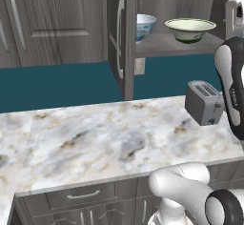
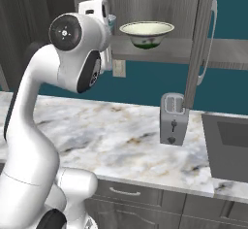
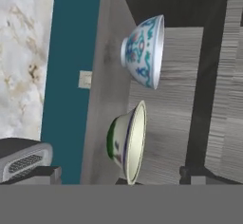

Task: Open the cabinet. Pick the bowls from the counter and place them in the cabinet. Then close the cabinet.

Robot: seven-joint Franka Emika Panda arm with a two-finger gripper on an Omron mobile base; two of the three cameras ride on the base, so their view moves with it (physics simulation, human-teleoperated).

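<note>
Hand view: round glossy bowls [image 3: 135,99] (woodgrain cab. shelf [image 3: 102,76]).

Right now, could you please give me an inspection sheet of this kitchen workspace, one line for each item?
Surface: white-grey marble counter, no bowls left on it.
Job's things: blue-patterned white bowl and pale cream bowl with green base both stand on the shelf of the dark grey wood-grain wall cabinet, doors open.
Clutter: silver two-slot toaster on the counter.
Tool: tool open, holds nothing, clear of both bowls on the shelf.
Cables: nothing seen.
Surroundings: teal wall, pale wall outlet, grey drawers below.
</note>
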